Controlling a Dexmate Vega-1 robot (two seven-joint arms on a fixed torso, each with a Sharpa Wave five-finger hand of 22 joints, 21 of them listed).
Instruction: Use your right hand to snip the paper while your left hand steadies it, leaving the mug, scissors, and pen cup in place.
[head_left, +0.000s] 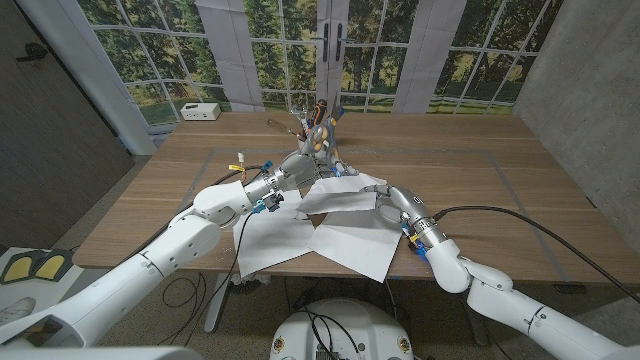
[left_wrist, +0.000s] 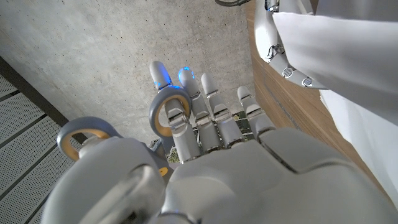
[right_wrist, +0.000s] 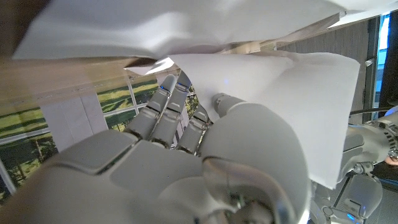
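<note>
A sheet of white paper (head_left: 338, 198) is lifted off the table (head_left: 470, 170) near the front edge, at the middle of the head view, one end bent upward. The right hand (head_left: 385, 196) holds it at its 3 o'clock side; in the right wrist view the fingers (right_wrist: 163, 112) reach under the sheet (right_wrist: 292, 106) and the thumb presses on it, so they are clamped on the paper.

At 10 o'clock from the sheet the left hand (head_left: 298, 166) grips the scissors (head_left: 318, 138), whose grey handles stick up toward 12 o'clock. In the left wrist view its fingers (left_wrist: 214, 118) are threaded through the grey loops (left_wrist: 168, 112) (orange lining inside), holding the handles open; the lifted sheet (left_wrist: 336, 43) shows in that view too.

Two more white sheets (head_left: 300, 240) lie flat on the table at 6 o'clock from the held one, overlapping each other and reaching the front edge. A small white box (head_left: 200, 111) sits well apart at 10 o'clock, at the far left corner.
</note>
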